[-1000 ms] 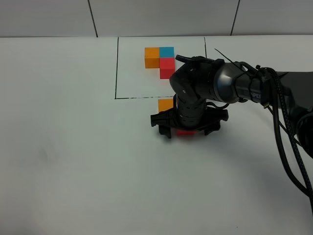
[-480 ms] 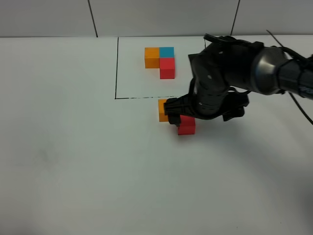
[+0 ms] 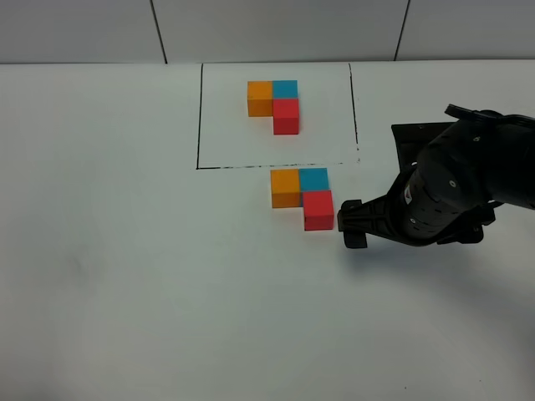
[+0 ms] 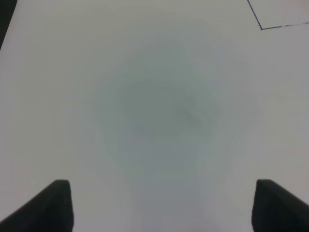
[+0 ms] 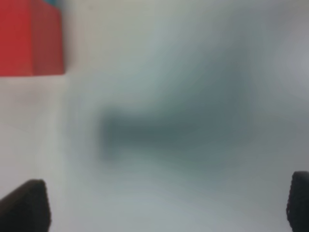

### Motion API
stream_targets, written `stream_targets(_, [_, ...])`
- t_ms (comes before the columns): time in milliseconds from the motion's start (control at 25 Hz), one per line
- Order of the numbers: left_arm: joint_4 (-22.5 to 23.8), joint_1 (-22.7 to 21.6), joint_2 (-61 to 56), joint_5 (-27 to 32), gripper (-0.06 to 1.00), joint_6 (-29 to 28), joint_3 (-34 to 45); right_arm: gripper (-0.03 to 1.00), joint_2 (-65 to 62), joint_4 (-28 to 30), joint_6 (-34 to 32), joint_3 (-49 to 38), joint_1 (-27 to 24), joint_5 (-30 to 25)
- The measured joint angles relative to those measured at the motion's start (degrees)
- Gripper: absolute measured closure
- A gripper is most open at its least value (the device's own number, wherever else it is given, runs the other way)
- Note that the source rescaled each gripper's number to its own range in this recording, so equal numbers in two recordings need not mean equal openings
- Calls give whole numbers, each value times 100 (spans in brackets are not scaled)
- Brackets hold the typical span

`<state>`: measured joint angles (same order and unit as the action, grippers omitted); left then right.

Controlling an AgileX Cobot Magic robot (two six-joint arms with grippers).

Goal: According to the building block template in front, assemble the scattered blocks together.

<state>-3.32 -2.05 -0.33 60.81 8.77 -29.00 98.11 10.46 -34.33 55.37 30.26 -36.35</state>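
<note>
The building block template (image 3: 274, 101) is an orange, cyan-blue and red L inside a thin black rectangle (image 3: 199, 117). Just below that frame, the scattered blocks lie joined in the same L: orange (image 3: 285, 188), cyan-blue (image 3: 313, 179) and red (image 3: 318, 210). My right arm (image 3: 451, 188) hovers to the right of them, with one finger (image 3: 353, 227) a short gap from the red cube. In the right wrist view my right gripper (image 5: 164, 208) is open and empty, with the red cube (image 5: 31, 38) off to one side. My left gripper (image 4: 166, 205) is open over bare table.
The white table (image 3: 125, 276) stretches wide to the left and toward the front. A corner of the black frame line (image 4: 263, 26) shows in the left wrist view. A grey tiled wall (image 3: 276, 29) runs along the back.
My right gripper opened, let go of the red cube beneath the cyan-blue one, and drew back to the right. The three cubes now show uncovered as an L.
</note>
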Motion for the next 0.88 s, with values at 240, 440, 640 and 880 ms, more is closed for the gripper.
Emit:
stream_targets(240, [0,0,0,0,4,0,0,-3,-27,-16,167,-76,-8,99])
stream_targets(440, [0,0,0,0,4,0,0,-3,-41,-21,390,-76,-99,156])
stream_targets(640, [0,0,0,0,4,0,0,-3,-41,-21,709,-76,-570,220])
stream_targets(880, [0,0,0,0,4,0,0,-3,-41,-299,1445,-76,-1755,427])
